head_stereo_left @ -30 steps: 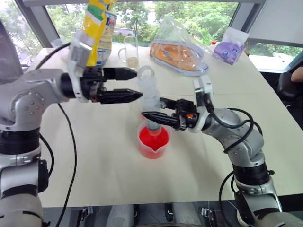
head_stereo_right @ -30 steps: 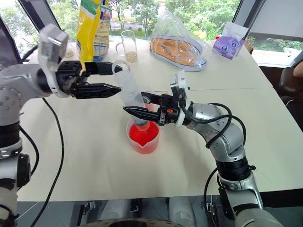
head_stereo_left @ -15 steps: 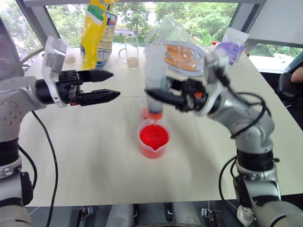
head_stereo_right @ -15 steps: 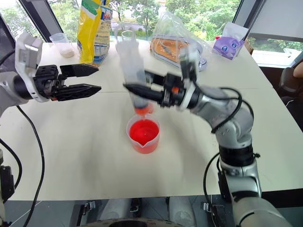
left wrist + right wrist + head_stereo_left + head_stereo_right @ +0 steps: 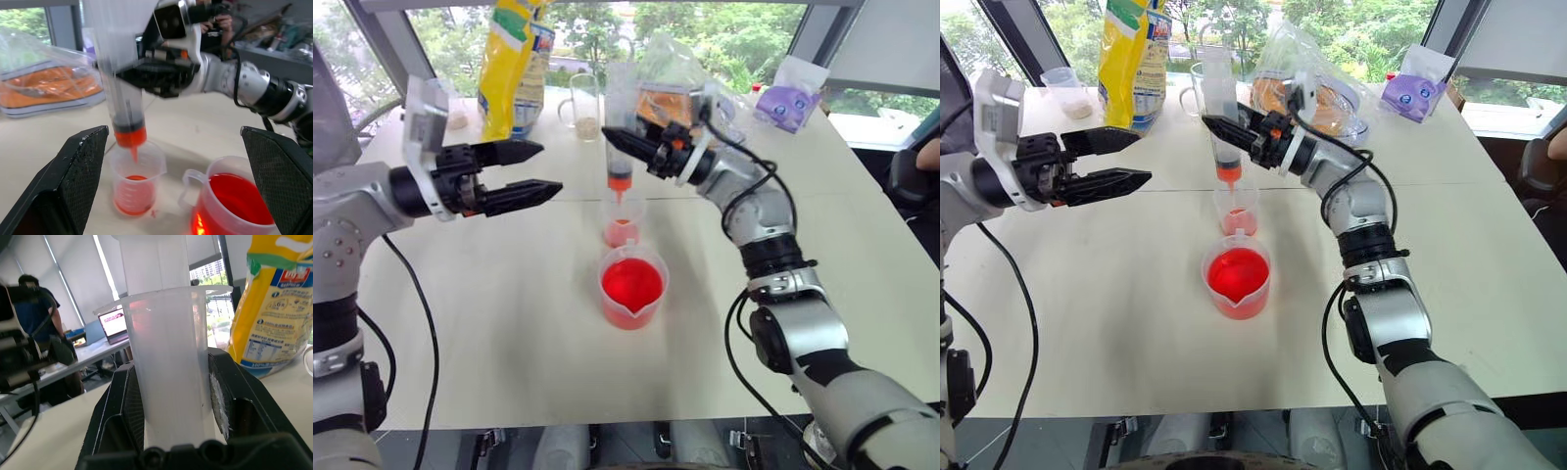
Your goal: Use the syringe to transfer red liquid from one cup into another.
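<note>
Upper centre of the frame, my right gripper (image 5: 625, 143) clamps the clear syringe (image 5: 619, 117) upright, tip over the small cup (image 5: 623, 219); barrel holding a little red liquid at the bottom. Left gripper (image 5: 544, 168) gapes wide, holding nothing.

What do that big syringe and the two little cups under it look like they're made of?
The syringe: likely clear, slightly cloudy plastic, since the background shows through its barrel; its tip is translucent too, looking orange-red from the liquid inside. The small cup and the spouted beaker: thin translucent plastic by the look, as red liquid glows through their walls.
</note>
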You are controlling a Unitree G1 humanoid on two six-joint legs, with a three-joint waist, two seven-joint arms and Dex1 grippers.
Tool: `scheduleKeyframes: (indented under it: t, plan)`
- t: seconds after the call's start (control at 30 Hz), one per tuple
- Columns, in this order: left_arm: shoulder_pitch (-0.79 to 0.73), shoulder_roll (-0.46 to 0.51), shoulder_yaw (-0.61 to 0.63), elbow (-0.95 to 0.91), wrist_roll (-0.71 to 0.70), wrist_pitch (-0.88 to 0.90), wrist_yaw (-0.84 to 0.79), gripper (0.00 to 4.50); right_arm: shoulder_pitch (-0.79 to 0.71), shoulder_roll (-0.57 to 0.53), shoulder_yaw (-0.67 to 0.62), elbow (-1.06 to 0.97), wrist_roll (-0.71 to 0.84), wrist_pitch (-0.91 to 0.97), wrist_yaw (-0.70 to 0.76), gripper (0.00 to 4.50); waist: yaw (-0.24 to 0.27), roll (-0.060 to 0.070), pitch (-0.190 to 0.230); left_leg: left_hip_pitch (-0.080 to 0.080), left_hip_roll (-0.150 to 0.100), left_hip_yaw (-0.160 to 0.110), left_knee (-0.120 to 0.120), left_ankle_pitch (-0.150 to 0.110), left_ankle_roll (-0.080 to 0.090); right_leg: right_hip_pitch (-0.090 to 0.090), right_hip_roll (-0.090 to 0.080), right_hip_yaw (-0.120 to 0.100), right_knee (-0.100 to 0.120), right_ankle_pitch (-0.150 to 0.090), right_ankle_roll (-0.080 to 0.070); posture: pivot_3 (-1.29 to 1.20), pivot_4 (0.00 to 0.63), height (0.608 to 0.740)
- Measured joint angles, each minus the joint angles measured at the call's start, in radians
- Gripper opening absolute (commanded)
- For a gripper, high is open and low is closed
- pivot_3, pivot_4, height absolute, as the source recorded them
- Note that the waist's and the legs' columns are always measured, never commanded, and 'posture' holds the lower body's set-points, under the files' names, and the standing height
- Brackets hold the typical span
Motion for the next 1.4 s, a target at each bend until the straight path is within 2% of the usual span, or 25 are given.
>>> scheduleKeyframes:
  t: [0.17,0.33,0.6,0.7,0.93,1.4]
  plan:
    - [-0.148,-0.069,-0.01,0.071,0.029,-0.035,0.065,4.44,0.0,0.016,-0.001,0.032,-0.039,-0.059,0.021,1.45,0.001,0.0,0.0,0.0,0.0,0.0,0.0,0.0,0.0,0.0,0.0,0.0,0.0,0.0,0.0,0.0,0.15,0.74]
    - [-0.323,-0.187,-0.087,0.216,0.121,-0.109,0.112,4.44,0.004,0.021,-0.001,0.032,-0.07,-0.077,0.033,1.45,-0.001,0.0,0.0,0.0,-0.001,0.0,0.0,0.0,-0.001,0.0,0.0,0.0,0.001,0.0,0.0,0.0,0.15,0.74]
    - [-0.458,-0.31,-0.191,0.441,0.269,-0.208,0.108,4.44,0.011,0.026,-0.003,0.032,-0.092,-0.09,0.037,1.45,-0.006,0.0,0.0,0.0,0.0,0.001,0.0,0.001,-0.001,-0.001,0.0,0.0,0.001,0.0,0.0,0.0,0.15,0.74]
    - [-0.472,-0.337,-0.198,0.513,0.306,-0.242,0.1,3.64,0.011,0.027,-0.003,0.032,-0.101,-0.095,0.038,1.45,-0.006,0.0,0.0,0.0,0.0,0.001,0.0,0.0,-0.001,-0.001,0.0,0.0,0.001,0.0,0.0,0.0,0.15,0.74]
    - [-0.501,-0.363,-0.198,0.553,0.323,-0.259,0.058,0.04,0.017,0.032,-0.012,0.039,-0.114,-0.092,0.027,1.45,-0.004,0.0,0.0,0.0,0.0,0.001,0.0,0.0,-0.001,-0.001,0.0,0.0,0.001,0.0,0.0,0.0,0.15,0.74]
    - [-0.458,-0.357,-0.211,0.484,0.355,-0.257,0.008,0.04,0.018,0.034,-0.009,0.039,-0.122,-0.076,0.044,1.45,-0.005,0.0,0.0,0.0,0.0,0.001,0.0,0.0,-0.001,-0.001,0.0,0.0,0.001,0.0,0.0,0.0,0.15,0.74]
